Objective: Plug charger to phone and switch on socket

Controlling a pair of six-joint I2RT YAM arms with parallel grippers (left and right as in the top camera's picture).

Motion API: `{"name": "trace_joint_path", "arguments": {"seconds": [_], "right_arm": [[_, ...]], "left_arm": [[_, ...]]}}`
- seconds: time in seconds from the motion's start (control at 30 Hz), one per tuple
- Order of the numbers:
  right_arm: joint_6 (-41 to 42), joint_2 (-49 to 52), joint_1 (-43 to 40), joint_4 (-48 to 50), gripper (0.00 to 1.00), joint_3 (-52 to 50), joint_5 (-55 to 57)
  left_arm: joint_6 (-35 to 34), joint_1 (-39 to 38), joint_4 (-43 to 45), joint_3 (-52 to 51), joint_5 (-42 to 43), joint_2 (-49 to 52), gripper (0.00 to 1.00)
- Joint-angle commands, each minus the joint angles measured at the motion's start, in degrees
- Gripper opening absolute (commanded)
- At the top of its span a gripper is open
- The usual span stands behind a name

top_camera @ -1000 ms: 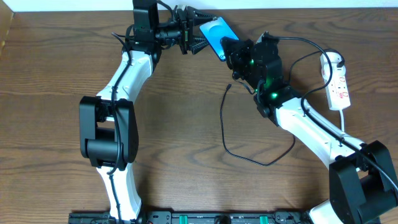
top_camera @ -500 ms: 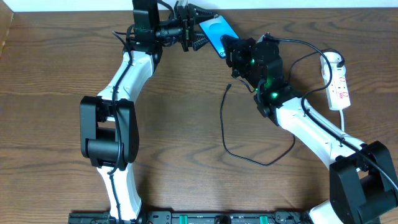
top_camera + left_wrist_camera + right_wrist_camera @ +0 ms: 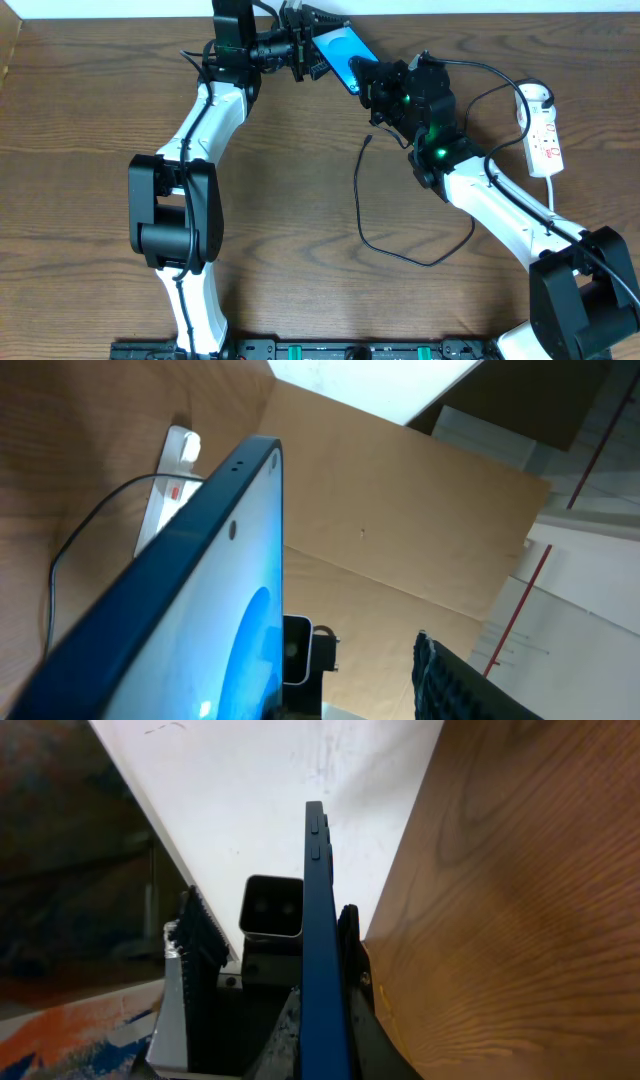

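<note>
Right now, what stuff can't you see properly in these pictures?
- Overhead: the right fingers are hidden under the arm's black wrist, so their hold on the phone is unclear.
- Overhead: the socket switch marks are too small to read as on or off.
- Left wrist: the phone's lower end is cut off by the frame.

Table (image 3: 90, 120): brown wood, matt, visible grain. Phone (image 3: 340, 52): glossy glass screen, smooth dark edge with small side buttons in right wrist view. Socket (image 3: 540, 135): smooth white plastic, at right edge of overhead. Charger (image 3: 362, 200) cable: thin, matt black. Arms: glossy white and black plastic shells. Finger pads (image 3: 460, 680): black, ribbed texture.
</note>
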Motion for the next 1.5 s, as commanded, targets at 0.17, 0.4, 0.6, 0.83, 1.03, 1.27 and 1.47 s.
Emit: {"name": "trace_joint_path", "arguments": {"seconds": [0.17,0.4,0.6,0.83,1.03,1.27,1.47], "right_arm": [[-0.26,0.17,2.82,-0.04,0.01,0.70,-3.74],[-1.60,0.17,3.02,-0.76,0.02,0.70,-3.52],[-1.60,0.17,3.02,-1.11,0.02,0.70,-3.34],[-3.67,0.17,2.91,-2.97,0.11,0.70,-2.56],[-12.31,0.17,0.81,-5.66,0.34,0.68,-2.71],[-28.00,0.15,-3.30,-6.62,0.59,0.68,-4.90],[-41.18,0.15,-6.78,-14.51,0.66,0.68,-7.65]], "left_arm": [[-1.51,-0.24,0.81,0.59,-0.70,-1.40,0.41],[-1.90,-0.24,0.79,0.59,-0.72,-1.40,0.08],[-1.88,-0.24,0.79,0.59,-1.14,-1.42,0.07],[2.19,-0.04,0.76,0.59,-1.05,-1.40,0.07],[14.86,1.84,0.70,0.52,1.18,-1.38,0.07],[31.34,5.99,-11.80,-0.17,4.50,-1.38,0.07],[33.64,8.46,-17.99,-1.36,5.11,-1.36,0.07]]}}
